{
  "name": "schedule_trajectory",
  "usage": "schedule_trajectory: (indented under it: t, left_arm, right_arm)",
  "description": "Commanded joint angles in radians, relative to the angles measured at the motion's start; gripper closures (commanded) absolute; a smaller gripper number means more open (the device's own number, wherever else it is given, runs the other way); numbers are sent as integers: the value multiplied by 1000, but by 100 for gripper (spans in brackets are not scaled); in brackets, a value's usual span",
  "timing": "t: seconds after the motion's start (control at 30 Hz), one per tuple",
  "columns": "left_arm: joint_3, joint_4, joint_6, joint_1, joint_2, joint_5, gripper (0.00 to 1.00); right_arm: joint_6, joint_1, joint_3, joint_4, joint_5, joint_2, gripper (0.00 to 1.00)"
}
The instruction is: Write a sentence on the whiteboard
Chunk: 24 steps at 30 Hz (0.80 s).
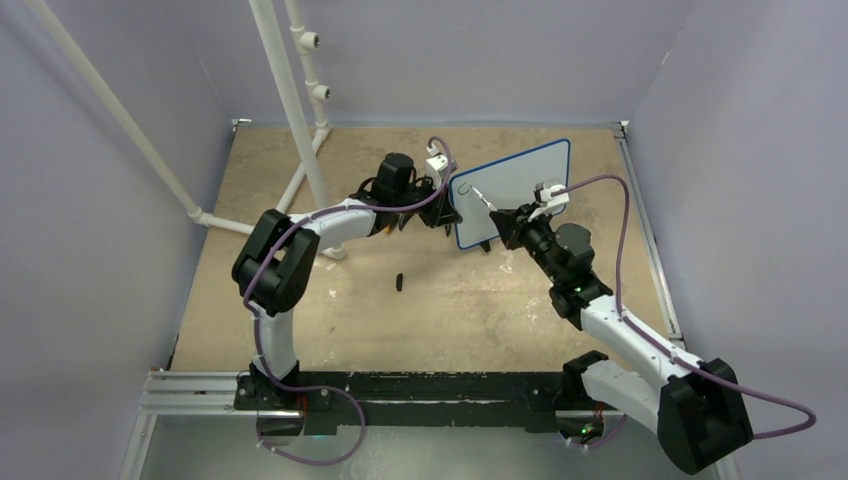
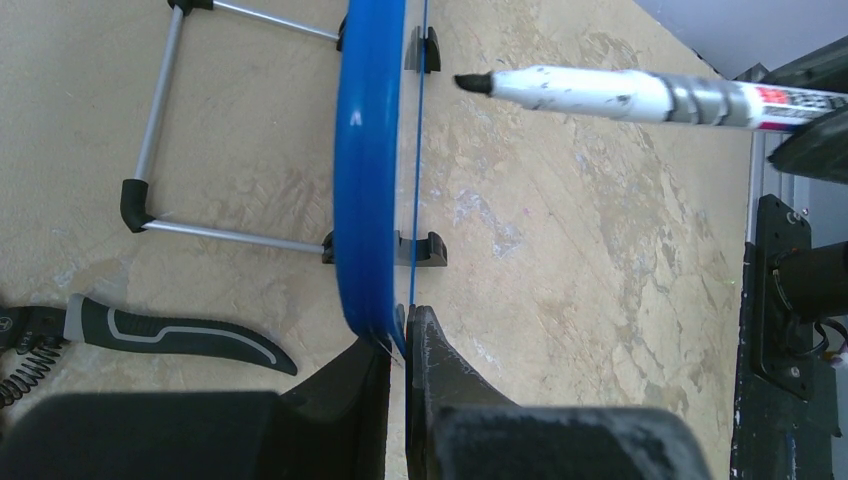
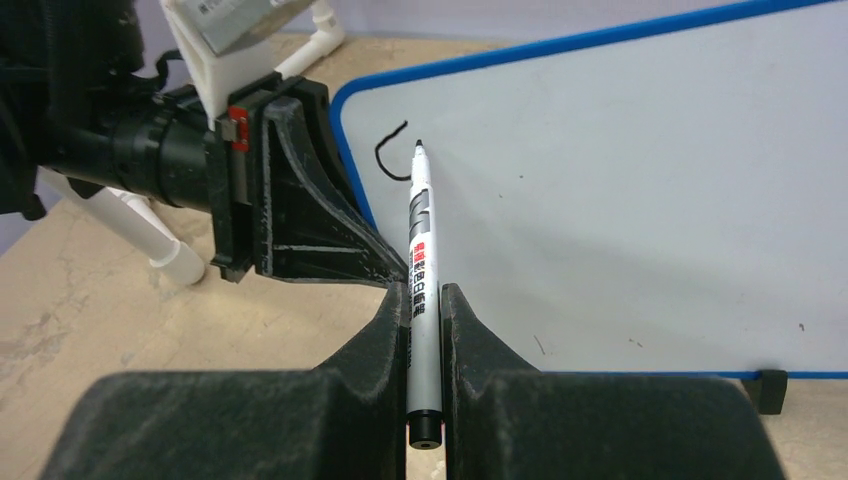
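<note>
The whiteboard (image 1: 520, 180) stands upright on its wire stand at the back right of the table. It also shows in the right wrist view (image 3: 640, 200) and edge-on in the left wrist view (image 2: 368, 170). My left gripper (image 2: 405, 325) is shut on the board's blue left edge. My right gripper (image 3: 424, 300) is shut on a white marker (image 3: 421, 270), also seen from the left wrist (image 2: 610, 95). Its black tip is at or just off the board near the top left corner. Of the sentence only one short curved black stroke (image 3: 388, 152) is on the board.
A small black marker cap (image 1: 399, 281) lies on the table in front of the arms. A white pipe frame (image 1: 300, 110) stands at the back left. A black and grey handled tool (image 2: 170, 335) lies behind the board by the wire stand (image 2: 160, 130).
</note>
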Motion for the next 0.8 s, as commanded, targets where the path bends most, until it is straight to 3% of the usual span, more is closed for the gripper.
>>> schedule_trajectory:
  t: [0.0, 0.77]
  left_arm:
    - [21, -23, 17, -2, -38, 15, 100]
    - [23, -22, 17, -1, -26, 17, 100]
  right_arm:
    - [-16, -2, -3, 35, -35, -31, 100]
    - [-36, -1, 35, 75, -78, 39, 100]
